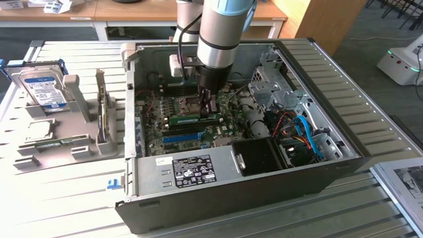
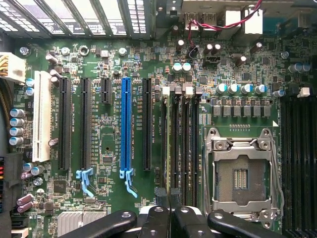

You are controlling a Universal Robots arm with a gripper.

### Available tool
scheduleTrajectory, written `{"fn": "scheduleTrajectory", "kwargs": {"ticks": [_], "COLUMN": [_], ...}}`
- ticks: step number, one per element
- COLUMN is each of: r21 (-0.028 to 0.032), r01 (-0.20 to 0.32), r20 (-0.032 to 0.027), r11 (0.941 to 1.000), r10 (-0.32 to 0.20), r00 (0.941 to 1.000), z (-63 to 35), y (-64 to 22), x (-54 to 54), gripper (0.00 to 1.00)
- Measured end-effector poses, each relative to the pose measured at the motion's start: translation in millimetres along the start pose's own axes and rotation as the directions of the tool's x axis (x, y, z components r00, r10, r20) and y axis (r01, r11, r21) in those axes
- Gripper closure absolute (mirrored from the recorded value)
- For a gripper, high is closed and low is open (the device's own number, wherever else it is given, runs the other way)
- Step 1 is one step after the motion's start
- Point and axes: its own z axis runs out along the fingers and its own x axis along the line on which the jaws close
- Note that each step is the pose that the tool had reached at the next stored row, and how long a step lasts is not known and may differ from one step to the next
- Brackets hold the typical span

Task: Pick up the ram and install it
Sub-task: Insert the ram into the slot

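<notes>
At the near side of the slatted table [image 1: 59,198], the open computer case [image 1: 218,203] lies with its interior facing up. Just inside its near wall sits the power supply [image 1: 191,171], label upward, with a black shroud [image 1: 261,156] beside it toward the exterior view's right. Beyond these lies the motherboard [image 1: 165,144], carrying the blue slot [image 1: 182,138] [image 2: 126,129]. Just past that slot, the ram [image 1: 188,119] stands on edge across the board, at the memory slots [image 2: 179,139]. The gripper [image 1: 211,113] [image 2: 168,198] meets the ram's end toward the exterior view's right. Its jaws are drawn narrow, almost together; whether they pinch the board or only rest on it cannot be told. The empty processor socket [image 1: 187,105] [image 2: 242,173] lies directly beyond the ram, beside the memory slots. Toward the exterior view's left, close beside the case, a grey fixture [image 1: 73,148] holds a processor chip [image 1: 39,130] and, farther back, an upright hard drive [image 1: 41,87]. The arm [image 1: 221,29] rises vertically from the gripper. A wooden desk [image 1: 132,15] stands beyond the table.
</notes>
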Motion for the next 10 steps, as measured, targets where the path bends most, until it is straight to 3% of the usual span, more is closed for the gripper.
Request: {"fn": "scheduleTrajectory", "kwargs": {"ticks": [10], "r21": [-0.0002], "r01": [0.01], "r20": [-0.0005], "r11": [0.9999], "r10": [-0.01], "r00": [0.9999], "z": [0.0], "y": [0.0], "x": [0.0], "gripper": [0.89]}}
